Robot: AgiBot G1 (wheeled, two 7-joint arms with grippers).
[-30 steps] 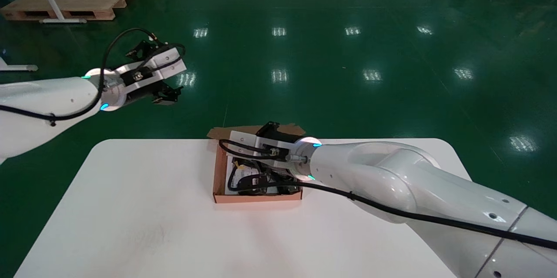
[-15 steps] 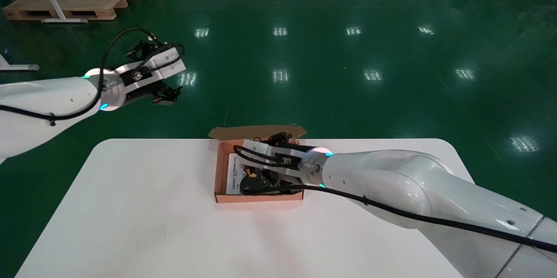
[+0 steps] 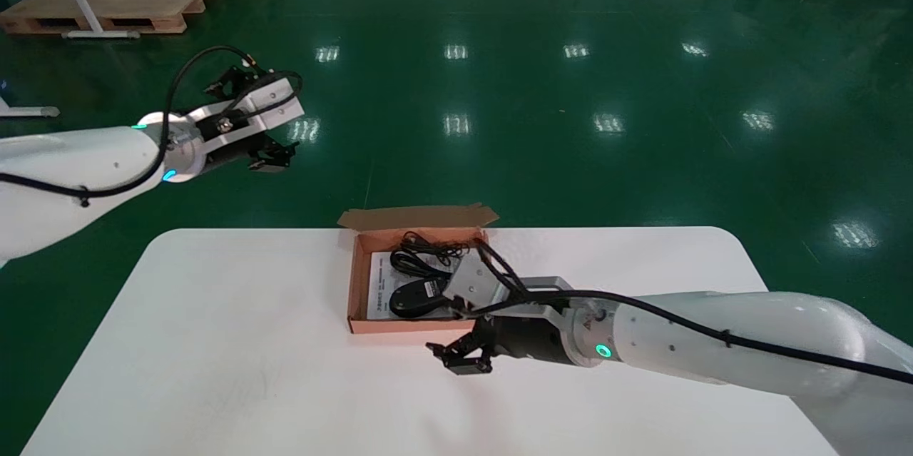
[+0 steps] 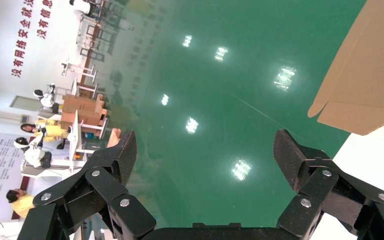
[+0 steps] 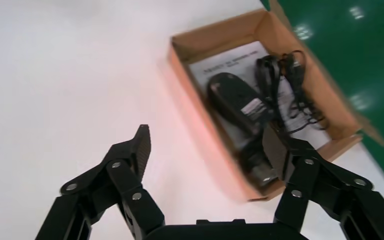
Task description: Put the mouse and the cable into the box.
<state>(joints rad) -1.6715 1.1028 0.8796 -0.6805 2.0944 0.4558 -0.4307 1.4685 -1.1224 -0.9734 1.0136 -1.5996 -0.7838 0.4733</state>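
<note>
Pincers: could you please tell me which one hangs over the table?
The right pincer, open beside the box; the left pincer sits out over the floor.

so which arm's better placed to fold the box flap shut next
Right, likely. The right gripper, open, is just beside the box; the left gripper hangs beyond the table edge, far from the flap.

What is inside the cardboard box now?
A black mouse and a coiled black cable lie on a printed sheet in the box. Whatever is beneath them or the sheet cannot be seen.
</note>
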